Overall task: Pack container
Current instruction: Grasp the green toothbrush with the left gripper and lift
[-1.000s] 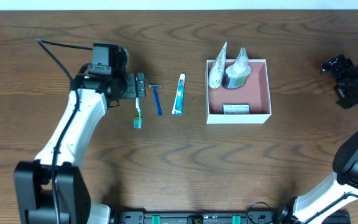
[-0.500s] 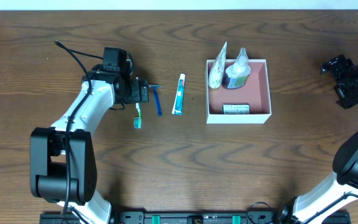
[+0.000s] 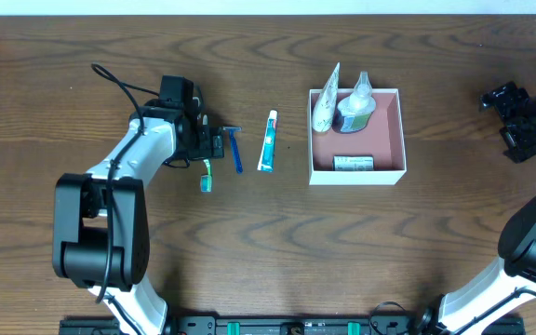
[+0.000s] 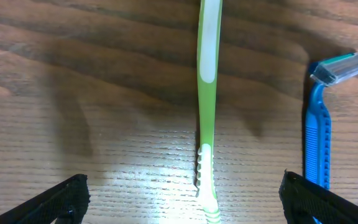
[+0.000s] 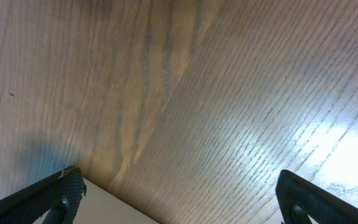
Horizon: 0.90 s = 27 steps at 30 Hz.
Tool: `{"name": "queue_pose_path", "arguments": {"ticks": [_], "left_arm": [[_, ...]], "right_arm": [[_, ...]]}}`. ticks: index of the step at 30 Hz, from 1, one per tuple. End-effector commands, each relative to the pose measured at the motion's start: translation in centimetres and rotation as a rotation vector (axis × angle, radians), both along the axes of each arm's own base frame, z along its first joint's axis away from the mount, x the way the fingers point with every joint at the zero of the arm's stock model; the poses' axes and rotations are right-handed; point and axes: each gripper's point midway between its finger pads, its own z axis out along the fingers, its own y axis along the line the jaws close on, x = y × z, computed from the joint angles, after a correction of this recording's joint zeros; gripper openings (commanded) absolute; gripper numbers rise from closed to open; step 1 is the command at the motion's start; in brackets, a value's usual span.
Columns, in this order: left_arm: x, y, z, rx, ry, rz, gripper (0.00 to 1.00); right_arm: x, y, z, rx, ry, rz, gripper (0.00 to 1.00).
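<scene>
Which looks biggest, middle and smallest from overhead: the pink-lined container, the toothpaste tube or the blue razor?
Container, clearly largest.
Toothpaste tube next.
Blue razor smallest, a bit shorter and thinner than the tube.

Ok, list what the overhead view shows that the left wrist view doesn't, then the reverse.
Overhead only: the container, the toothpaste tube and the right arm. Left wrist only: the ridges on the toothbrush handle, with the left fingers standing wide on either side. Both: the green toothbrush, the blue razor and the wooden table.

soft even light, sharp focus, white glare on the table [image 5: 347,143] grain
</scene>
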Motion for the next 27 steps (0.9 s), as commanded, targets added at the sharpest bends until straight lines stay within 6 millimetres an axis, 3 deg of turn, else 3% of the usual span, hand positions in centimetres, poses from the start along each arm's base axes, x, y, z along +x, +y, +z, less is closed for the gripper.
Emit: {"name": "queue_pose_path", "arguments": {"ticks": [1, 5, 14, 21, 27], "left_arm": [[0.6, 0.3, 0.2, 0.011, -0.011, 0.022, 0.98], [0.5, 1.4, -0.1, 0.076, -0.009, 0.070, 0.98], [0.4, -0.2, -0.1, 0.074, -0.014, 0.030, 0.98], [0.4, -0.2, -0.2, 0.077, -0.013, 0.031, 0.98], [0.0, -0.2, -1.9, 0.083, 0.031, 0.033, 0.98]], "right_arm": [[0.0, 0.0, 0.0, 0.003, 0.001, -0.010, 0.99], [0.0, 0.0, 0.0, 0.003, 0.001, -0.010, 0.99], [0.0, 0.0, 0.0, 0.003, 0.001, -0.010, 0.99], [0.0, 0.0, 0.0, 0.003, 0.001, -0.010, 0.99], [0.0, 0.0, 0.0, 0.003, 0.001, -0.010, 0.99]]}}
